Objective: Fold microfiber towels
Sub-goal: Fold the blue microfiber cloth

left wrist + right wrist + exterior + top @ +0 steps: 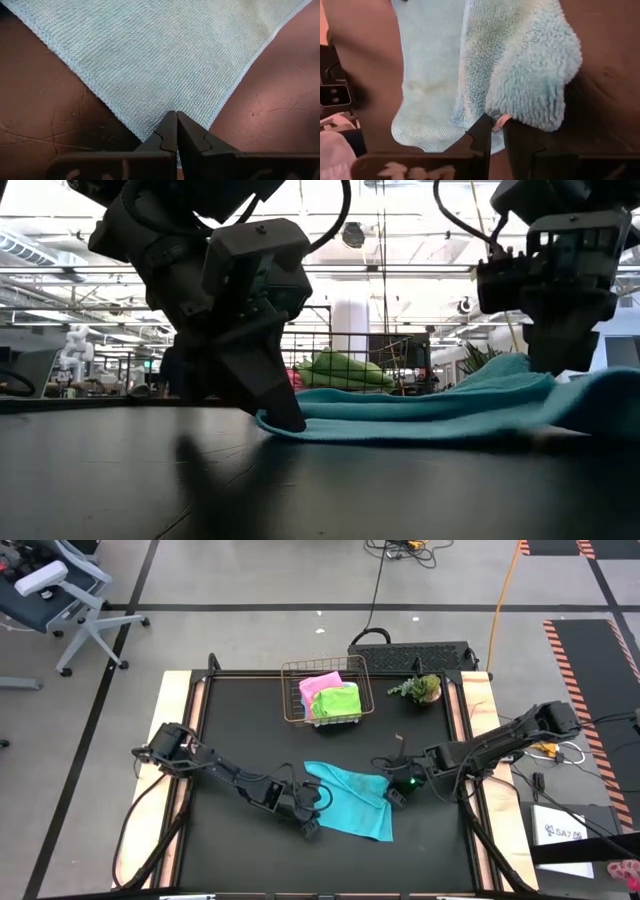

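Observation:
A cyan microfiber towel (348, 802) lies spread on the black table (240, 720) between my two grippers. My left gripper (312, 831) is shut at the towel's near left corner, low on the table. My right gripper (393, 797) is shut on the towel's right side, where the cloth is bunched and raised a little. A pink towel (318, 683) and a lime green towel (338, 702) lie in the copper wire basket (290, 690) at the far middle. My left gripper pinches the cyan towel's near left corner (167, 107) between its two fingers. It comes slanting down from the table's left. The corner lies flat on the table (300, 423), in one layer. My right gripper pinches a bunched fold of the towel's right side (530, 107) between its two fingers, several layers thick. It comes slanting down from the table's right. That side (520, 370) is lifted off the table, and the rest of the cloth slopes down onto it.
A small green plant (420, 688) stands at the far right, beside the basket. The black table has raised rails along its sides (463, 730). Bare table shows on the near side (250, 860) and at the far left.

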You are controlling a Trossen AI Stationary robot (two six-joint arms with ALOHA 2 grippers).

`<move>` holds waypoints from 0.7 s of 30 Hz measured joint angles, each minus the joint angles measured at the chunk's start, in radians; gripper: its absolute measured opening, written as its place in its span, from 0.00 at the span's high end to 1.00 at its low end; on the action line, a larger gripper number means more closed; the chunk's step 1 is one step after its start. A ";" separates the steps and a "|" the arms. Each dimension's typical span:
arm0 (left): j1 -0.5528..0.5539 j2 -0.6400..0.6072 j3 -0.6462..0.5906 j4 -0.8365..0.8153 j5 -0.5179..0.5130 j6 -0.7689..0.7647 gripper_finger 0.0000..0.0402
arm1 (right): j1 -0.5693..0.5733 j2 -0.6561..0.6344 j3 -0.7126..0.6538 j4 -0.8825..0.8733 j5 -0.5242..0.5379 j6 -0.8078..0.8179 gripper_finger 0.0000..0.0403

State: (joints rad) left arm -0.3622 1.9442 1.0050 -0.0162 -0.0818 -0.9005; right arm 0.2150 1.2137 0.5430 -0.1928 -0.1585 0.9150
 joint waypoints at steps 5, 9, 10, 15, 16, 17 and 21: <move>0.000 0.001 -0.001 0.000 0.001 0.000 0.99 | -0.015 -0.015 0.000 -0.081 -0.005 -0.015 0.84; 0.000 0.002 -0.001 0.000 0.001 -0.004 0.99 | -0.024 -0.004 0.000 -0.077 0.000 -0.017 0.72; 0.000 0.002 -0.002 0.000 0.001 -0.004 0.99 | -0.027 -0.004 0.000 -0.076 -0.001 -0.021 0.69; 0.000 0.002 -0.002 0.000 0.001 -0.004 0.99 | -0.063 -0.025 0.000 -0.067 -0.003 -0.062 0.56; 0.000 0.002 -0.002 0.000 0.001 -0.003 0.98 | -0.074 -0.037 0.000 -0.063 -0.003 -0.064 0.55; 0.000 0.002 -0.002 0.000 0.001 -0.003 0.98 | -0.084 -0.050 0.000 -0.067 -0.004 -0.068 0.55; 0.000 0.002 -0.002 0.001 0.000 0.000 0.99 | -0.117 -0.121 0.000 -0.083 -0.005 -0.111 0.55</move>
State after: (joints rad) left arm -0.3622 1.9457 1.0027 -0.0154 -0.0818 -0.9009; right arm 0.0977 1.0927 0.5431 -0.2760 -0.1631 0.8041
